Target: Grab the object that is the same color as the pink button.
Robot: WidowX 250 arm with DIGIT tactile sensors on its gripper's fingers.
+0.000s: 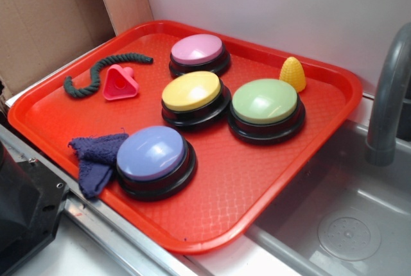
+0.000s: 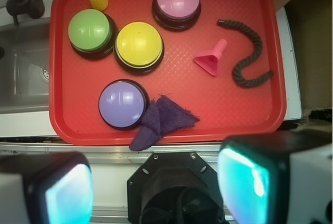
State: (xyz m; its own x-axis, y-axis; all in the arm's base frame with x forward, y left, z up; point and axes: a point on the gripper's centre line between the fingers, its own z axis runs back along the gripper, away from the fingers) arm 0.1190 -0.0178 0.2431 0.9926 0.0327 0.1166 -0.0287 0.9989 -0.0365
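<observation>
The small coral-pink funnel-like object (image 1: 120, 84) (image 2: 211, 60) lies on the red tray (image 1: 257, 186) (image 2: 223, 114), beside a dark green rope. The pink button (image 1: 198, 52) (image 2: 177, 2), pale pink dome on a black base, stands at the tray's far side. In the wrist view my gripper (image 2: 156, 187) hangs high above the tray's near edge, over the robot base. Its two fingers (image 2: 244, 182) stand wide apart with nothing between them. The gripper does not show in the exterior view.
Yellow (image 1: 192, 94), green (image 1: 265, 104) and lavender-blue (image 1: 154, 157) buttons stand on the tray. A yellow corn toy (image 1: 293, 73), a dark green rope (image 1: 96, 72) and a purple cloth (image 1: 96, 157) also lie there. A sink with a grey faucet (image 1: 388, 96) borders the tray.
</observation>
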